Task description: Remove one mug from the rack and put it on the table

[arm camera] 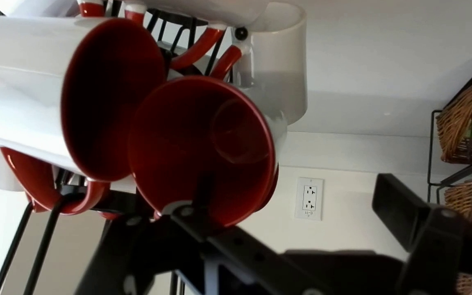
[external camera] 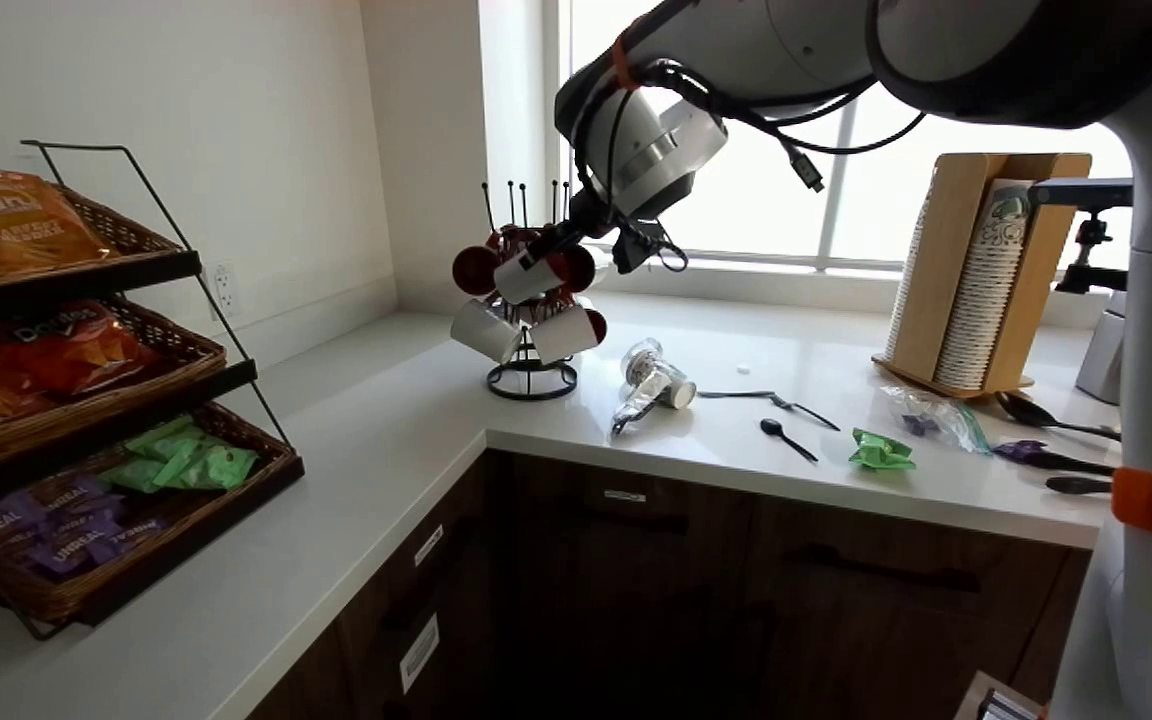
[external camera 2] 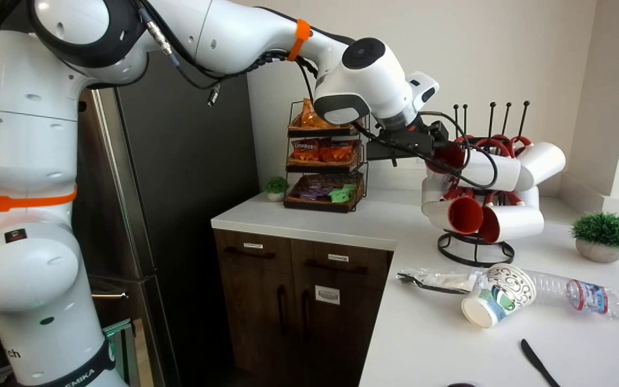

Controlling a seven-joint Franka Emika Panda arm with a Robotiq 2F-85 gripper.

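The rack (external camera: 532, 396) (external camera 2: 491, 123) is a black wire stand on the table (external camera: 366, 420) (external camera 2: 422, 333), with several white mugs with red insides and red handles hanging on it. In the wrist view one mug (arm camera: 236, 131) turns its mouth toward the camera. My gripper (arm camera: 301, 196) is open at that mug. Its left finger (arm camera: 236, 241) overlaps the mug's lower rim, and the tip appears to lie inside the mouth. The right finger (arm camera: 400, 209) stands well outside, apart from the mug. Another mug (arm camera: 23, 86) hangs close on the left.
A paper cup (external camera 2: 508, 285), a plastic bottle (external camera 2: 586, 295) and a wrapped fork (external camera 2: 436, 279) lie before the rack. Beyond them are a spoon (external camera: 786, 438) and a green wrapper (external camera: 881, 450). A tiered snack shelf (external camera: 233, 376) and a plant (external camera 2: 605, 231) flank the rack.
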